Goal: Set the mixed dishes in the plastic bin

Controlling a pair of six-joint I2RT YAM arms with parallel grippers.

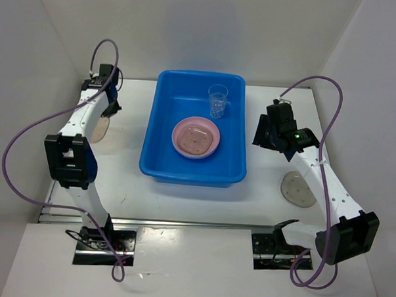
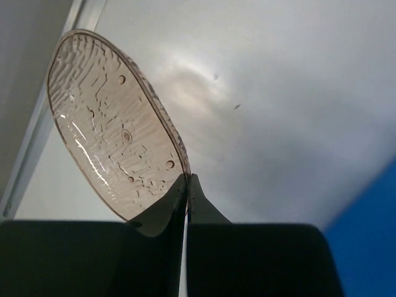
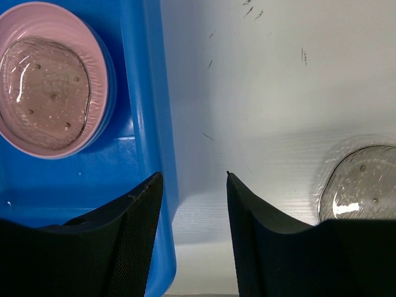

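One blue plastic bin [image 1: 190, 174] sits on the white table [image 1: 182, 204], midway between the left and right edges and nearer the far edge. Six dishes show in all: one pink plate [image 3: 99, 93], one blue plate, three translucent smoky plates with a dimpled, rippled surface, and one clear cup [image 1: 218, 100]. The bin holds four of them. The pink plate lies flat on the blue one about the middle of the bin's floor, the nested plate [image 3: 44, 93], one of the smoky kind, lies inside it, and the clear cup stands upright apart from them by the bin's far wall, right of the middle. The second smoky one, the held plate [image 2: 114, 133], is outside the bin near the table's left edge, toward the far-left corner. It is tilted up on edge, and its rim is pinched between the fingers of the left gripper [image 2: 187, 185], which press on it from both sides. The third, the loose plate [image 1: 298, 190], lies flat on the table near the right edge, toward the near-right corner, well apart from the bin. The right gripper [image 3: 193, 175] hangs with its fingers spread apart above the strip of table just outside the bin's right rim, between the bin and the loose plate
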